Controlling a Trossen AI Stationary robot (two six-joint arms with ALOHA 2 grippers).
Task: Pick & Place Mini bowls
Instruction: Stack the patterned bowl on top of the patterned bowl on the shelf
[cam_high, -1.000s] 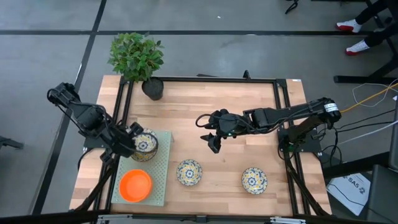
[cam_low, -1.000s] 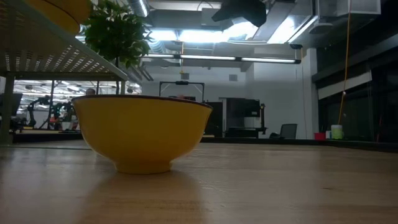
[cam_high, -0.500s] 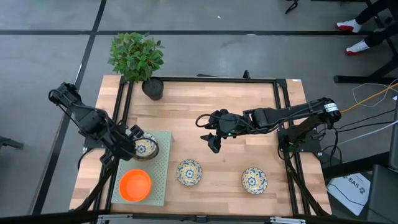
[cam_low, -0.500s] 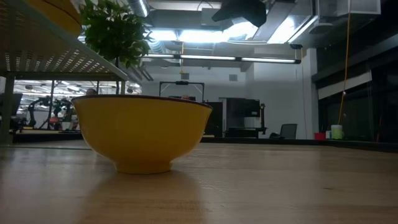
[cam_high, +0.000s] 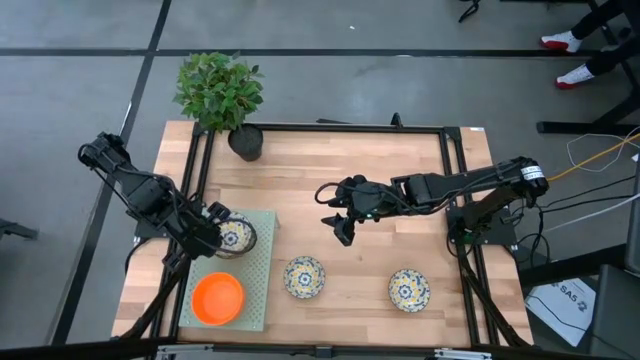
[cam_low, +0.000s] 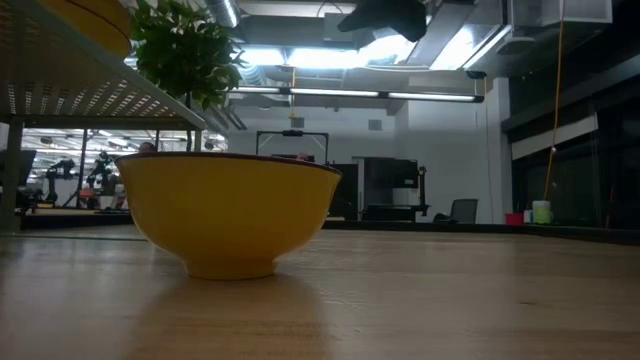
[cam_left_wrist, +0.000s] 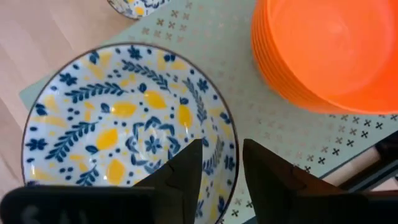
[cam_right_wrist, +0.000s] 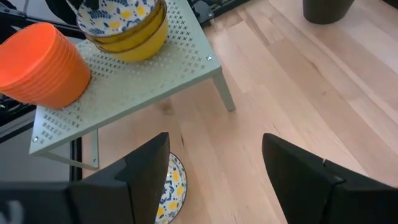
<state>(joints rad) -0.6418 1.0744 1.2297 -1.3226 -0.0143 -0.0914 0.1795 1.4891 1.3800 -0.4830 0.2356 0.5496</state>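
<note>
A white bowl with blue-and-yellow flowers (cam_left_wrist: 124, 124) tops a short stack of such bowls (cam_high: 235, 236) on the pale green perforated rack (cam_high: 262, 270). A stack of orange bowls (cam_high: 218, 298) stands beside it. My left gripper (cam_left_wrist: 222, 180) is open at the top bowl's rim (cam_left_wrist: 231, 163), one finger inside and one outside, with gaps showing. Two more patterned bowls (cam_high: 304, 276) (cam_high: 409, 289) rest on the table. My right gripper (cam_high: 345, 228) hangs open above the table's middle, empty.
A potted plant in a black pot (cam_high: 245, 140) stands at the far left of the table. The rack stands on thin legs (cam_right_wrist: 224, 93) above the wood. The nearest patterned bowl fills the low view, seen as a yellow outer wall (cam_low: 230, 215).
My left gripper has gone slightly down and toward the near edge with the top patterned bowl, which now sits lower on the stack on the rack. My right arm has kept still.
</note>
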